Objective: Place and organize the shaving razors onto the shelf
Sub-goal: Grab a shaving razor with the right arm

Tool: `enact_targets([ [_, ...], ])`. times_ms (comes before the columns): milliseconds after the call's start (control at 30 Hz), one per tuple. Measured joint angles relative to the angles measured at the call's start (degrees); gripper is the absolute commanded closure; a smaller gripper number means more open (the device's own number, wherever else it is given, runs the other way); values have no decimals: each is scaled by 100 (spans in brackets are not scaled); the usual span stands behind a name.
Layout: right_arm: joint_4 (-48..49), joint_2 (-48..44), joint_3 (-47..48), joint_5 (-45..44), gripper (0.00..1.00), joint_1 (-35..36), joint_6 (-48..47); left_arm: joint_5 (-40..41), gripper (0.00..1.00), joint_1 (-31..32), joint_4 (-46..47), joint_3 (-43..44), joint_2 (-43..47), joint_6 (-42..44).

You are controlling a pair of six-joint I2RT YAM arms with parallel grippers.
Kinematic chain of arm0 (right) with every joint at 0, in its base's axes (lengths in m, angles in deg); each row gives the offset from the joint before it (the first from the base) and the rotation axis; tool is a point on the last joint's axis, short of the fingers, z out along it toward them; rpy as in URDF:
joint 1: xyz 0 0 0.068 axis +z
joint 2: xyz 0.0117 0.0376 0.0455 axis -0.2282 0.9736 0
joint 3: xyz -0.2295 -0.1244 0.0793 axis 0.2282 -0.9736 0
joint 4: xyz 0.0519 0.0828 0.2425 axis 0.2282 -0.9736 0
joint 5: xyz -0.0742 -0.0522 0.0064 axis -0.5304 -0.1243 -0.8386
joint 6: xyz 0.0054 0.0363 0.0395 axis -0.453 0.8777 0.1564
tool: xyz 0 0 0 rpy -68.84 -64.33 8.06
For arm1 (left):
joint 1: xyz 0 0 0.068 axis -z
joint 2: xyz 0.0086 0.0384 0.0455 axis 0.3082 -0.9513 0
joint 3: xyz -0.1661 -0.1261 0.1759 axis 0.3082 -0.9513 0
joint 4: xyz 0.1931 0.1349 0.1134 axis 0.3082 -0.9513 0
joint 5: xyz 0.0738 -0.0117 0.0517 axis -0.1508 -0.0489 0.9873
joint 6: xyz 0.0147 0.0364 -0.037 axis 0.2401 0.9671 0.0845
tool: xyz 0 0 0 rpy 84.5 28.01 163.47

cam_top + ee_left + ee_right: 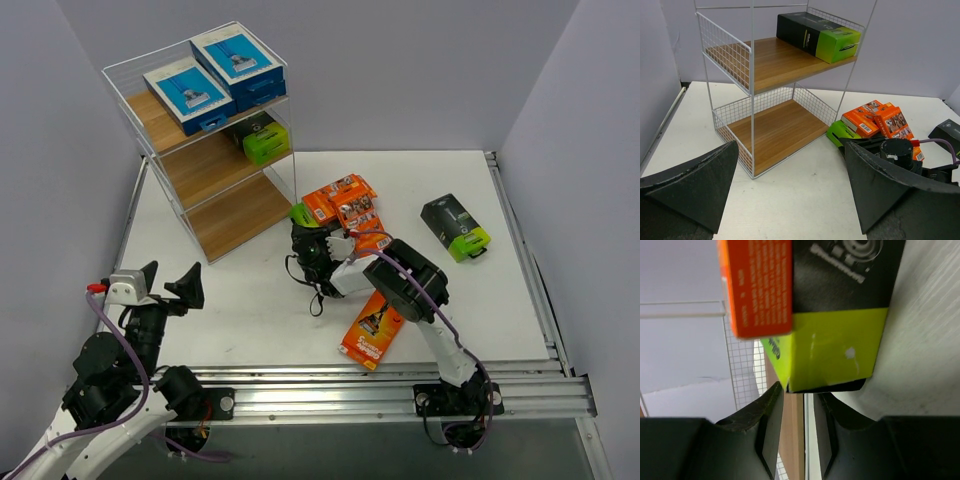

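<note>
light: bright, even | shadows: soft | right-wrist close-up: blurred

No word, brand or number is coming through legibly anywhere. White lettering is running along the side of the orange pack (757, 287) lying just in front of the shelf (780, 65), and a white logo line is crossing the black-and-lime pack (840, 345) touching it, but both are blurring past reading. Fine white print is showing on the second black-and-lime pack (817, 36) on the shelf's middle board and on the blue-and-white packs (190, 95) on the shelf's top, too small to make out.
</note>
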Motion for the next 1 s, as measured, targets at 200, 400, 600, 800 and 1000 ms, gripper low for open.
enact_targets([
  [200,-61,28,2,-13,73,-72,44,0,4,0,0,0,11,0],
  [400,-63,28,2,-20,74,-83,68,-2,4,15,0,0,17,0],
  [600,-142,28,2,-92,80,-151,142,-2,4,37,2,0,20,0],
  [800,-262,28,17,-188,88,-177,365,-2,4,46,0,0,20,2],
  [1000,-479,24,24,-256,100,-173,616,-2,4,46,2,0,24,2],
])
